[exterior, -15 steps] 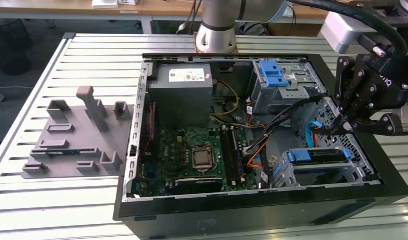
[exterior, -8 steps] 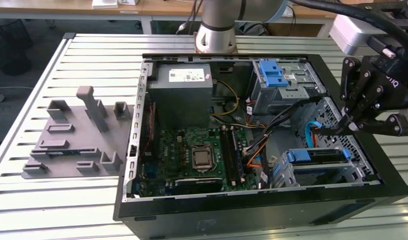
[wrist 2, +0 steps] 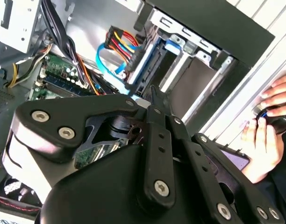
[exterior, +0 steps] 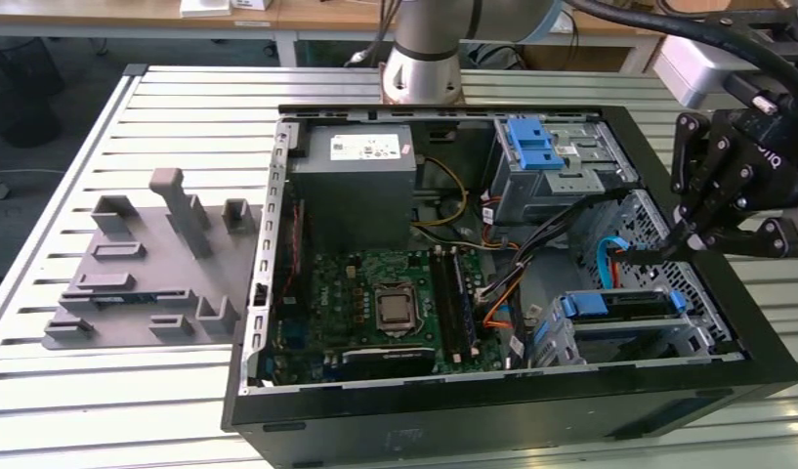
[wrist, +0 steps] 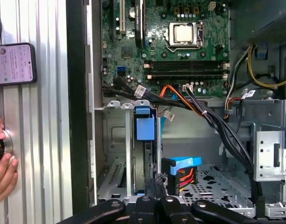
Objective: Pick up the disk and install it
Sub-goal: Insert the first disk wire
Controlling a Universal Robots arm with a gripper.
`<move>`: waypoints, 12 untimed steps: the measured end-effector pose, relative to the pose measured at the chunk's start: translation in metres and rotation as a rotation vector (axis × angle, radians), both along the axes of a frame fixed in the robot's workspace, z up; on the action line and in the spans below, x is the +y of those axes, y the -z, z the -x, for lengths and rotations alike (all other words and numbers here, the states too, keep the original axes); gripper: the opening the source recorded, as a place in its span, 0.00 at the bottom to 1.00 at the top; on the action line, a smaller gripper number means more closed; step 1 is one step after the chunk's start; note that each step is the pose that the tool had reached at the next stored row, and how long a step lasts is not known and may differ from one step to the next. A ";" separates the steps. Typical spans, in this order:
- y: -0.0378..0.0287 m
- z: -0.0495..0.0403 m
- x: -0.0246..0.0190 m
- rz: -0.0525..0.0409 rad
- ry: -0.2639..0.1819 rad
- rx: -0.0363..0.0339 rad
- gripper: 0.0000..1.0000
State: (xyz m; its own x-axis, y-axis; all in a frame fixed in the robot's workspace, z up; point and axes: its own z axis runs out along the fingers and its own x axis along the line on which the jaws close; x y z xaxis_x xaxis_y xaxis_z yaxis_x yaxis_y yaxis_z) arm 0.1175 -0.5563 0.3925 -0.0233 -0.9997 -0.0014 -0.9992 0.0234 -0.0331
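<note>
Table: We are seeing the slatted metal table [exterior: 177, 98] in the exterior view, carrying everything and stretching well away from the claw.
Computer case: The open black case [exterior: 503, 410] is lying on its side, and the claw is hanging over the wall on the exterior view's right.
Fixture block: A grey moulded block [exterior: 138, 283] is sitting on the table on the far side of the case from the claw.
Motherboard: The green board [wrist: 180, 46] is showing beyond the claw tips in the first wrist view, and the exterior view [exterior: 372, 293] is setting it well apart from the claw.
Claw: We are finding the gripper [exterior: 679, 249] with its black fingers drawn together on nothing. Both wrist views [wrist 2: 152, 93] [wrist: 157, 179] are confirming the tips meeting with no gap.
Disk: The disk [exterior: 620, 305] is sitting on edge in the lower drive cage, near the claw but apart from it. The first wrist view is showing its blue carrier tab [wrist: 145, 128] just beyond the tips, and the second wrist view [wrist 2: 145, 65] is showing its blue rail.
Cable: A blue cable [exterior: 611, 259] is curving just beside the fingertips.
Person: The wrist views are adding a hand [wrist 2: 269, 126] [wrist: 3, 168] resting outside the case.
Phone: A phone [wrist: 12, 63] is lying on the slats near that hand.
</note>
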 end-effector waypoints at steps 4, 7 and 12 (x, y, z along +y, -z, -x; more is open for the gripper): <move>0.0035 -0.0045 0.0121 0.0097 0.000 -0.0003 0.11; 0.0063 -0.0052 0.0211 0.0215 0.000 -0.0011 0.11; 0.0127 -0.0064 0.0254 0.0280 0.000 -0.0012 0.11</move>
State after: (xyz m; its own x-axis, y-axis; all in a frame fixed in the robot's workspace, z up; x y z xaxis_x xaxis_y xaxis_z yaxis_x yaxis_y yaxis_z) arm 0.1239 -0.5309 0.3798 -0.0236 -0.9994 0.0266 -0.9991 0.0227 -0.0349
